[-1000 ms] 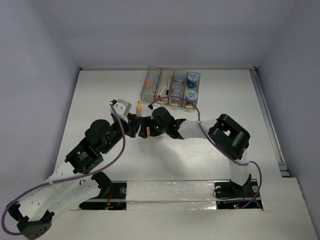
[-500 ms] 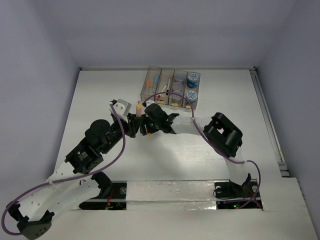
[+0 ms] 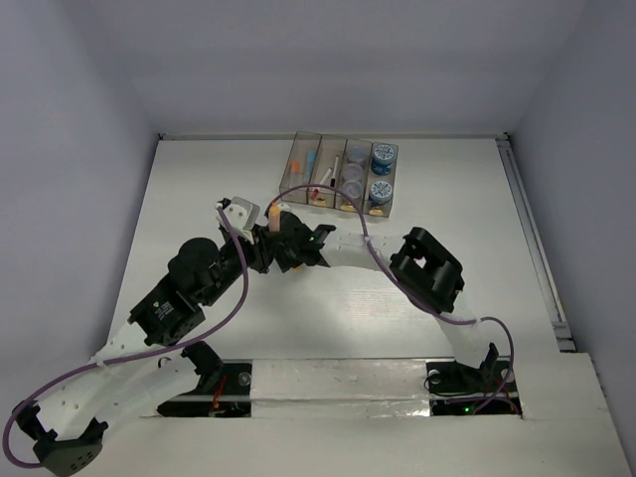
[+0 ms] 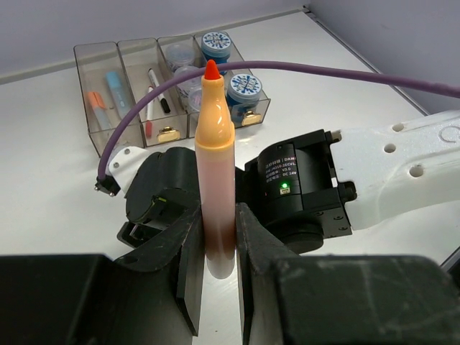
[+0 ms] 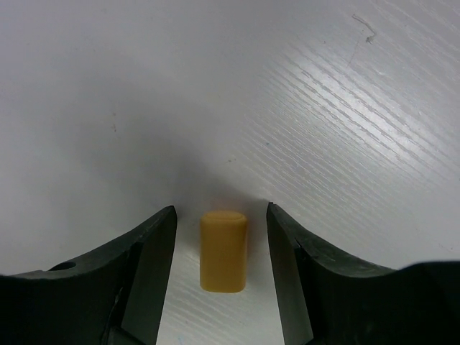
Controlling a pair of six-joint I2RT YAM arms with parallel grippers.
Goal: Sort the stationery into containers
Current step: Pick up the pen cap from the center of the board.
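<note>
My left gripper (image 4: 215,248) is shut on an uncapped orange marker (image 4: 215,172) and holds it upright, red tip up, above the table; it also shows in the top view (image 3: 275,218). My right gripper (image 5: 221,213) is open and low over the table, its jaws on either side of a stubby orange cap (image 5: 223,250) that stands upright, not touching it. In the top view the right gripper (image 3: 287,252) sits just below and beside the left gripper (image 3: 264,238). The four joined containers (image 3: 289,171) stand at the back.
The bins (image 4: 84,79) hold, from left, orange and blue markers (image 4: 106,97), pens (image 4: 152,90), clear jars (image 4: 180,57) and blue-patterned jars (image 4: 215,43). A purple cable (image 4: 302,72) arcs over the right arm. The two arms are crowded together mid-table.
My right arm has swung left toward the left gripper and come down over the orange cap. The left gripper with the marker has stayed put.
</note>
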